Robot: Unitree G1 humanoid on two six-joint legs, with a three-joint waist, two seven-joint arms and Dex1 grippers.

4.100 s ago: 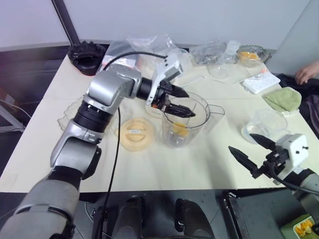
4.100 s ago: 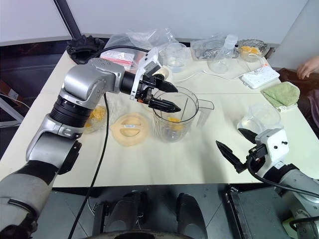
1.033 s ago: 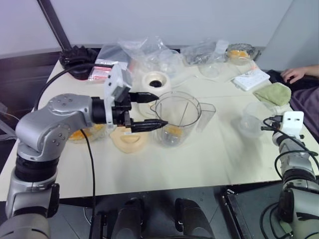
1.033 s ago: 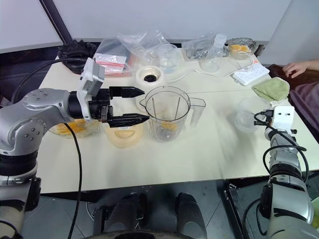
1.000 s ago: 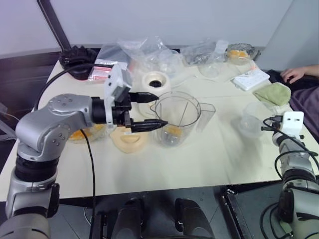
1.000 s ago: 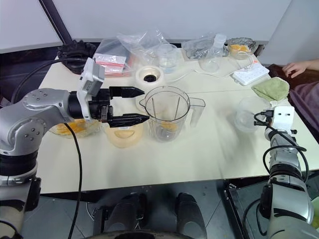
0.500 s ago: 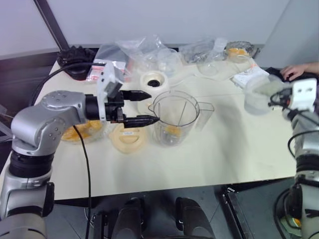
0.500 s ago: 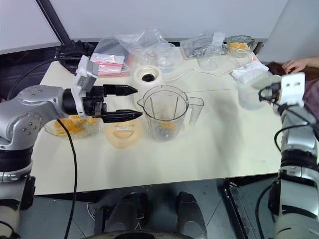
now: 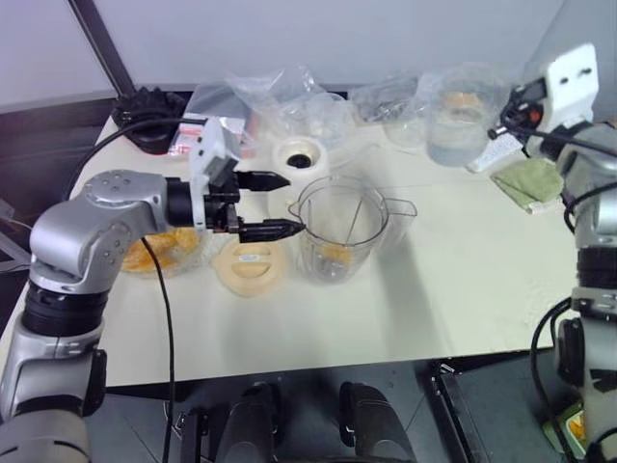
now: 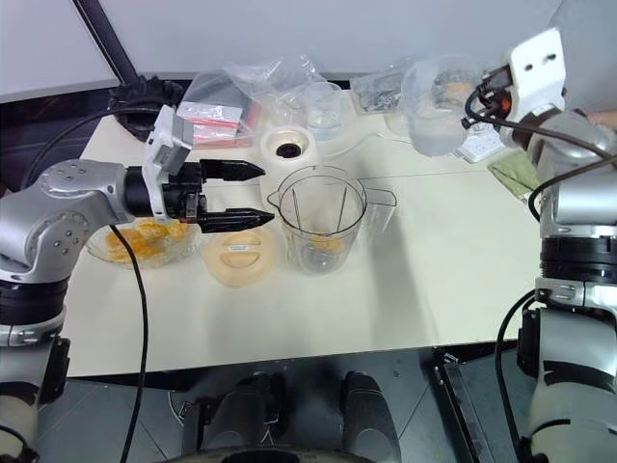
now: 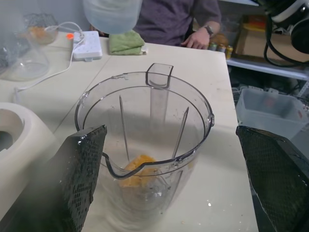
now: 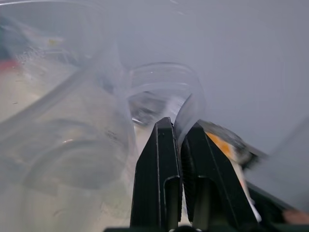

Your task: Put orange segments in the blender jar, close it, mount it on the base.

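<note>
The blender jar (image 9: pixel 339 224) stands upright and uncovered mid-table, with orange segments (image 11: pixel 138 168) lying at its bottom. My left gripper (image 9: pixel 292 204) hovers level just to the left of the jar's rim, open, nothing between its fingers (image 11: pixel 82 169). More orange segments (image 10: pixel 138 241) fill a scalloped glass bowl under my left forearm. The cream-white base (image 9: pixel 301 156) sits right behind the jar. My right gripper (image 12: pixel 178 126) is raised at the far right, shut on the rim of a small clear round container (image 9: pixel 457 114) that hangs in the air above the back of the table.
A pale orange round lid (image 9: pixel 250 267) lies left of the jar. Plastic bags (image 9: pixel 280 96), clear cups and a dish crowd the back edge. A power strip (image 11: pixel 87 46) and green cloth (image 9: pixel 529 182) lie at the right, near a seated person (image 11: pixel 183 19).
My right arm has swung up and to the left, lifting the clear round container off the table. The left gripper stays open beside the jar.
</note>
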